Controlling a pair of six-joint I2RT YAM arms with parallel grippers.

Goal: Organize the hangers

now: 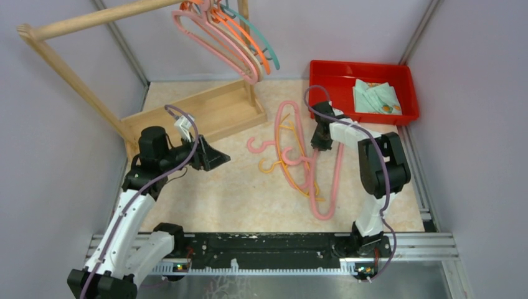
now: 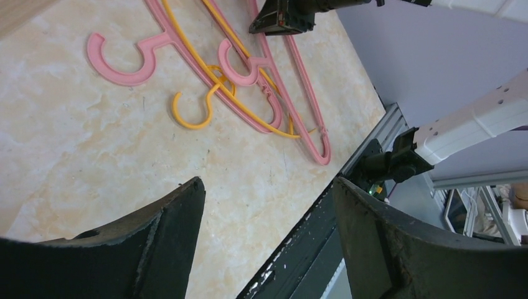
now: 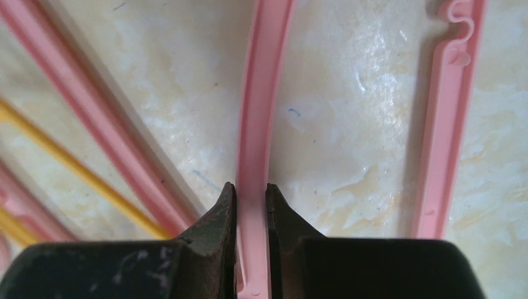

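Note:
Two pink hangers (image 1: 336,168) and a yellow hanger (image 1: 274,165) lie tangled on the table's middle right. My right gripper (image 1: 320,144) is down on this pile. In the right wrist view it (image 3: 251,187) is shut on one thin bar of a pink hanger (image 3: 264,93) that lies on the table. My left gripper (image 1: 218,157) is open and empty, to the left of the pile and apart from it. The left wrist view (image 2: 268,182) shows the pink hooks (image 2: 124,65) and a yellow hook (image 2: 196,118) ahead. Pink (image 1: 215,43), orange (image 1: 246,37) and teal (image 1: 264,40) hangers hang on the wooden pole (image 1: 93,18).
The wooden rack's base (image 1: 212,112) stands at the back left, right behind my left gripper. A red tray (image 1: 324,71) with a green cloth (image 1: 377,96) sits at the back right. A black rail (image 1: 274,246) runs along the near edge.

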